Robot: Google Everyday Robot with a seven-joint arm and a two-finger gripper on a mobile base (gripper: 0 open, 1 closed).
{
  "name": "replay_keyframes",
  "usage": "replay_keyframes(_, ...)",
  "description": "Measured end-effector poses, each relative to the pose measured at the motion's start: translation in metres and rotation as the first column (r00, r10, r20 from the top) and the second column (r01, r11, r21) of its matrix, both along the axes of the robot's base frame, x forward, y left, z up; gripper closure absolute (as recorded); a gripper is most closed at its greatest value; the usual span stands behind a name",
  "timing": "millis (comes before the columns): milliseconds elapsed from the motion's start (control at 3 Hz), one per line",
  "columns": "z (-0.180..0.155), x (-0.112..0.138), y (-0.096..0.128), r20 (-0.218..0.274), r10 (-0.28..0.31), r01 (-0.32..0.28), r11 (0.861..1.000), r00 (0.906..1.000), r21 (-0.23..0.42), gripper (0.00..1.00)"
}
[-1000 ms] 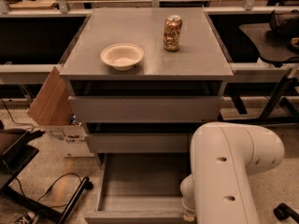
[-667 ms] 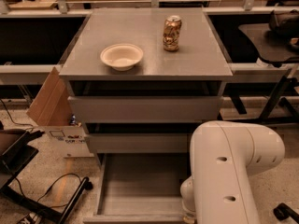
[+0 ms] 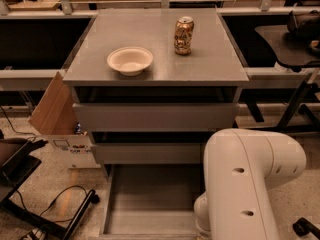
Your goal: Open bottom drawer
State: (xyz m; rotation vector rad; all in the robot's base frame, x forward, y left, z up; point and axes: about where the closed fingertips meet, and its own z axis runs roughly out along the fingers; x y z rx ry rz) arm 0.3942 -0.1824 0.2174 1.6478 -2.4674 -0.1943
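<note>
At cabinet foot, bottom drawer open beside white arm; gripper unseen, state untellable.

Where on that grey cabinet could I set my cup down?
The cabinet top is bare behind the bowl at back left, and at front right before the can. The open bottom drawer lies bare too, but the robot arm crowds its right side. The gripper is out of view.
</note>
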Motion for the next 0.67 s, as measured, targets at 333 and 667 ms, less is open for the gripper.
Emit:
replay_keyframes(333,0.0000,0.0000,0.0000,0.000,0.000,0.000,1.000,1.0000,0.000,1.00)
replay_keyframes(667,0.0000,0.0000,0.0000,0.000,0.000,0.000,1.000,1.0000,0.000,1.00)
